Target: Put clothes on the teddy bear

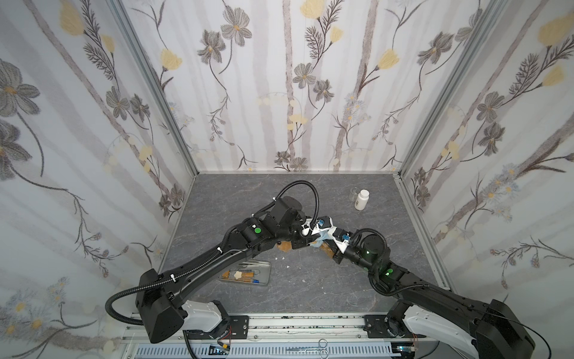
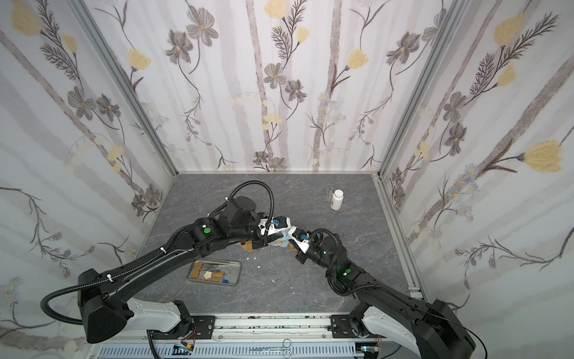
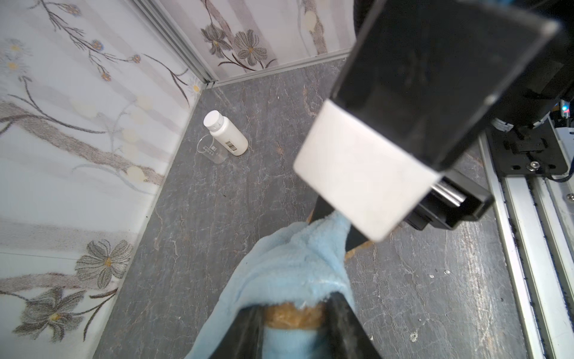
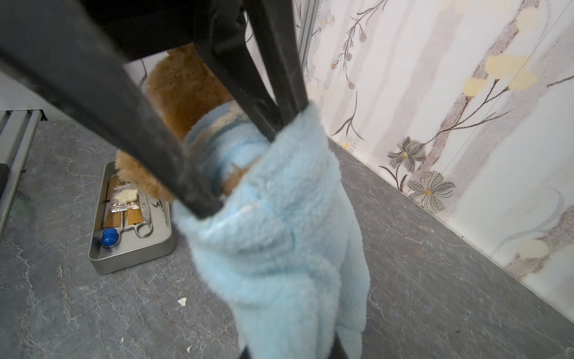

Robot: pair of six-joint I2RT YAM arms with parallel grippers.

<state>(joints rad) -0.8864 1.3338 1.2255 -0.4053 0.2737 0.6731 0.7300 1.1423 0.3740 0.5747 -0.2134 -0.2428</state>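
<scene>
Teddy bear point(image 4: 180, 93) between left tool point(image 3: 293, 312) jaws

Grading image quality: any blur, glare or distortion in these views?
Both top views: even light, no harsh glare, wide-angle lens splays the aluminium wall posts. Left wrist view: the right arm's black-and-white housing looms out of focus; white plastic bottle sharp. Right wrist view: the left gripper's black fingers and light blue fleece garment soft, grey metal tray clearer.
</scene>
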